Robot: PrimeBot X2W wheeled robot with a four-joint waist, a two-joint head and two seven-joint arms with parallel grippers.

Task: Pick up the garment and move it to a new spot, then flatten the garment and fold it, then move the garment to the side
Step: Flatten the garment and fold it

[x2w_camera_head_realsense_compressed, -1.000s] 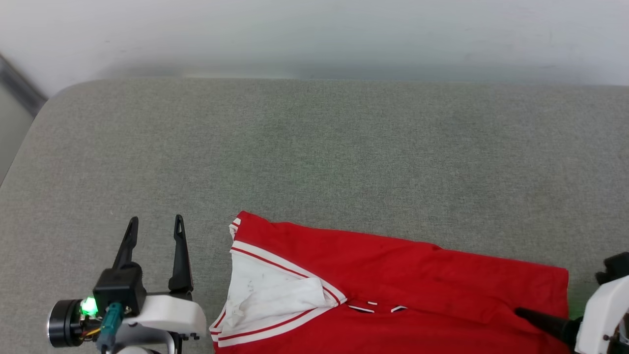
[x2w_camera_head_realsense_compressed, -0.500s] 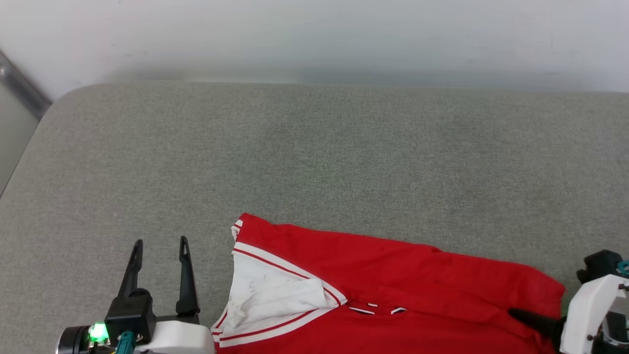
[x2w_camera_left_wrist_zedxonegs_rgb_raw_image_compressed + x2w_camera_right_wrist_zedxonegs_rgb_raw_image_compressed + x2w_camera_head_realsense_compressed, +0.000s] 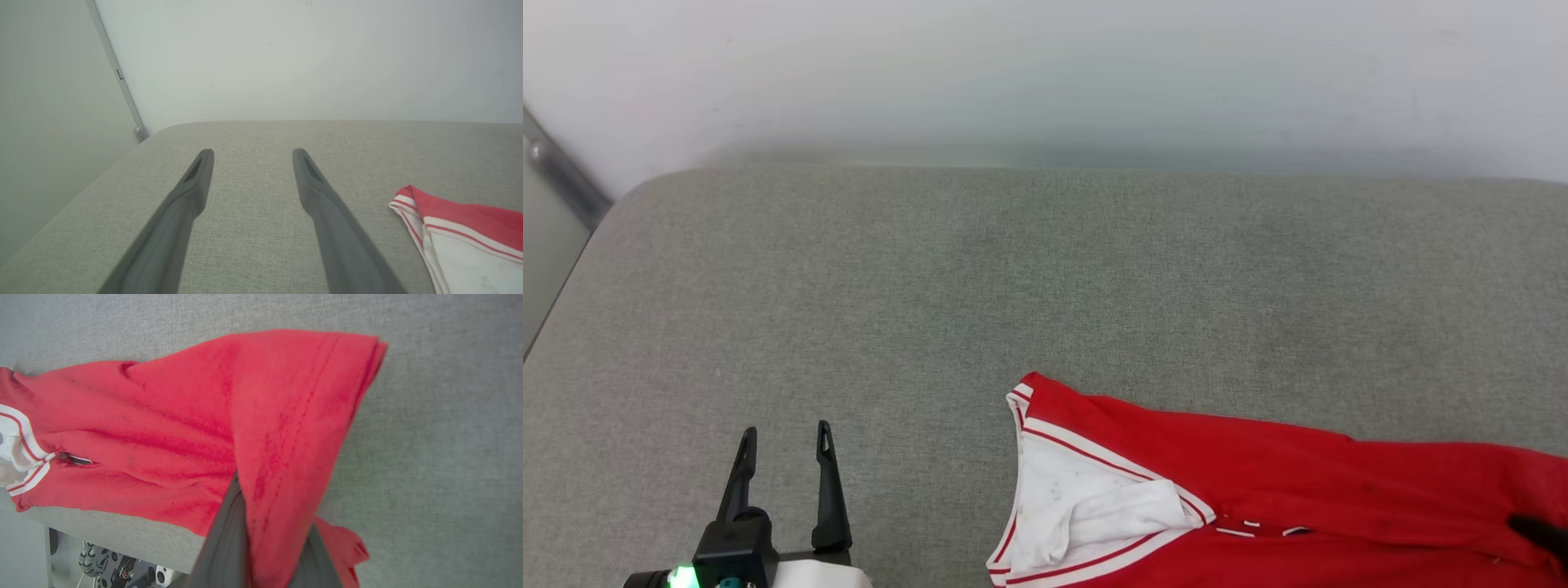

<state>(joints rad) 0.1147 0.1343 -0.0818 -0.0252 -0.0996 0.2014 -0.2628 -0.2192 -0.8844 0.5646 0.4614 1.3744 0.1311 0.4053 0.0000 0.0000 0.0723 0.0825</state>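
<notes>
The garment [image 3: 1298, 482], a red jersey with a white neck lining and red-white striped trim, lies flat on the grey padded surface [image 3: 1045, 286] at the lower right of the head view. My right gripper [image 3: 267, 535] is shut on the garment's [image 3: 163, 428] red hem, which drapes over its dark fingers [image 3: 222, 547]. One dark finger [image 3: 1539, 532] pokes onto the cloth at the right edge. My left gripper [image 3: 786, 430] hovers open and empty over bare surface left of the jersey. In the left wrist view that gripper [image 3: 252, 152] points at the wall, with the garment's collar corner [image 3: 470, 220] to its right.
A pale wall [image 3: 1045, 73] rises behind the surface's back edge. The surface's rounded left corner [image 3: 629, 196] drops off beside a grey strip [image 3: 564, 180]. The robot's base [image 3: 118, 571] shows below the front edge.
My right gripper has shut on the garment's hem and dragged the jersey to the right, away from the left gripper. The head view has shifted, so the surface sits lower in the picture.
</notes>
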